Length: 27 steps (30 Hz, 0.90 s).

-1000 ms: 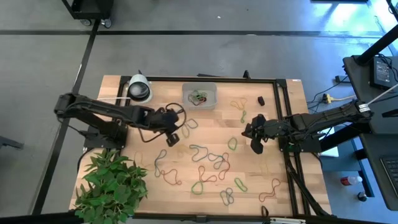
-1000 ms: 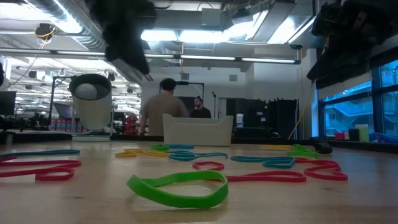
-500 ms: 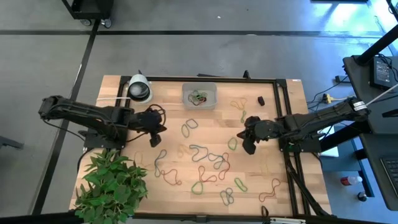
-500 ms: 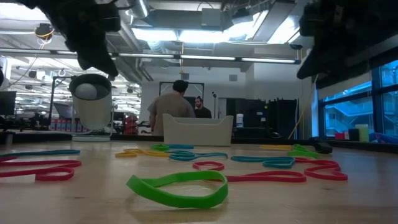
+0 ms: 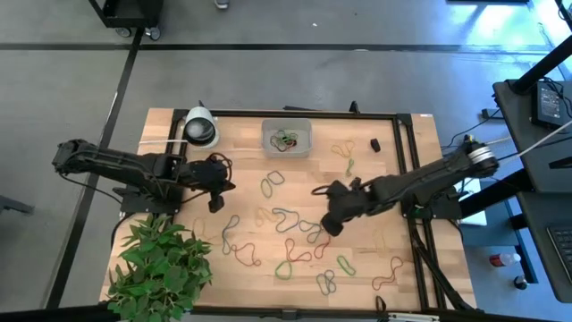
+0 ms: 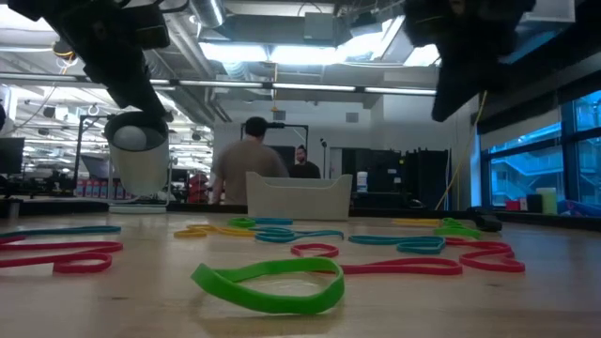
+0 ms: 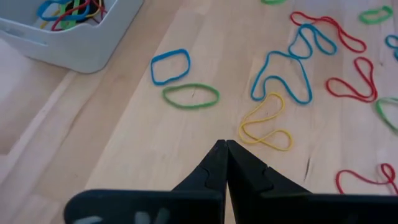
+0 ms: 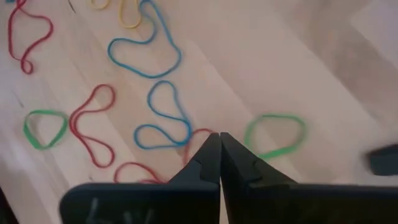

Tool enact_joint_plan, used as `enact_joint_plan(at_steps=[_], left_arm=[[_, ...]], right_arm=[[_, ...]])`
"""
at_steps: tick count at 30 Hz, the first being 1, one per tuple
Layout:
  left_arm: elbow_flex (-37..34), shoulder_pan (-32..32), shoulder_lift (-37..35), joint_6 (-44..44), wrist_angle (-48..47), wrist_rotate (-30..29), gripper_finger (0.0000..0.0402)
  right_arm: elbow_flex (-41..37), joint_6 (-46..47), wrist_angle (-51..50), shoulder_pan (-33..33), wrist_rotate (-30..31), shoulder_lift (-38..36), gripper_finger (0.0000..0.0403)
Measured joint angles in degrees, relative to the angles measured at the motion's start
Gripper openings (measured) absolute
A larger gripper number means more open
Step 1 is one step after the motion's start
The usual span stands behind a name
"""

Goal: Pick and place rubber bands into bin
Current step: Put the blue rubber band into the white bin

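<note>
Rubber bands (image 5: 299,228) in green, red, blue and yellow lie flat and scattered over the wooden table. The bin (image 5: 286,138) stands at the far middle with a few bands inside (image 7: 68,9). My left gripper (image 5: 214,202) hovers shut over the table's left part, above a yellow band (image 7: 267,124); its fingertips (image 7: 224,147) hold nothing. My right gripper (image 5: 327,224) hovers shut over the middle of the band cluster, above a blue band (image 8: 163,118) and a green one (image 8: 273,134), nothing between its fingertips (image 8: 217,138).
A white-and-black lamp (image 5: 199,128) stands at the far left, a green plant (image 5: 161,264) at the near left corner. A small black object (image 5: 374,144) lies far right, beside a black rail (image 5: 402,148). People (image 6: 249,160) stand in the room beyond.
My left gripper has drawn back toward the table's left edge, away from the bands near the middle. My right gripper has swung from the table's right side toward the middle and a little nearer, over the band cluster, turning as it went. The bands lie as before.
</note>
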Motion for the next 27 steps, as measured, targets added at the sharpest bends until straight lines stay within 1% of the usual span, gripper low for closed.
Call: enact_joint_plan(at_steps=[8,13,17,22,24,27], left_arm=[[0.0,0.0,0.0,0.52,0.0,0.0,0.0001],[0.0,0.0,0.04,0.72,0.0,1.04,0.0001],[0.0,0.0,0.04,1.32,-0.01,1.14,0.0001],[0.0,0.0,0.04,2.4,-0.02,1.14,0.0001],[0.0,0.0,0.04,2.4,-0.02,1.14,0.0001],[0.0,0.0,0.04,2.41,-0.02,1.71,0.0001]], right_arm=[[6.75,0.79,-0.14,0.28,-0.39,13.12,0.0013],[7.84,0.49,0.62,0.26,-0.42,18.85,0.003],[7.85,-2.53,3.6,0.26,-1.14,21.89,0.0051],[7.87,-6.66,9.0,0.26,-2.52,23.95,0.0081],[7.89,-7.12,9.74,0.26,-2.73,24.73,0.0089],[7.89,-7.32,9.7,0.26,-4.93,25.96,0.0094]])
